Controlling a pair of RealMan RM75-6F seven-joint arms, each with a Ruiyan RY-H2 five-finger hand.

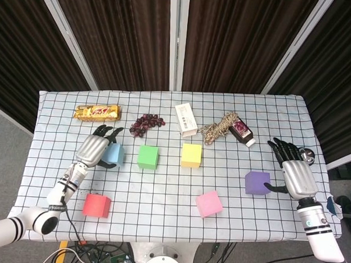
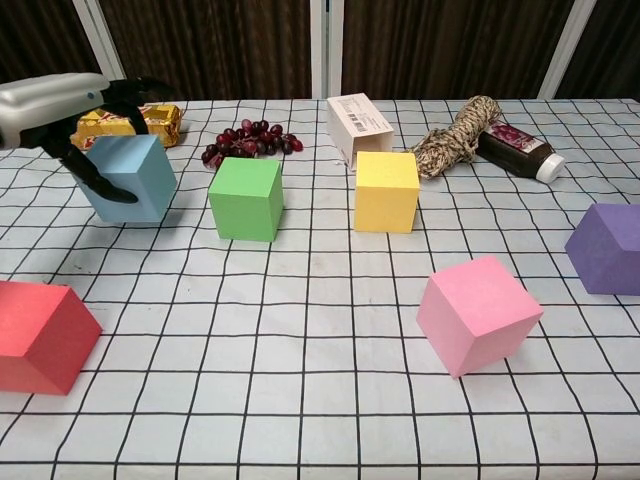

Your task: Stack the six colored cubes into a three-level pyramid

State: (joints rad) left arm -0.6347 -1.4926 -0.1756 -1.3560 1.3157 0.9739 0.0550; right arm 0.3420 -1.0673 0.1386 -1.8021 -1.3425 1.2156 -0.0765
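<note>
1. I am gripping the light blue foam cube [image 2: 128,178] in my left robot hand [image 1: 94,149], just left of the green foam cube [image 1: 147,156].
2. My right robot hand [image 1: 294,176] is hovering spread beside the purple foam cube [image 1: 257,183].
3. Nothing is stacked yet; all three levels remain.

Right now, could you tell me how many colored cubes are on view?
6: blue cube held by the left hand, green cube beside it, yellow cube mid-table, red cube front left, pink cube front, purple cube by the right hand.
</note>
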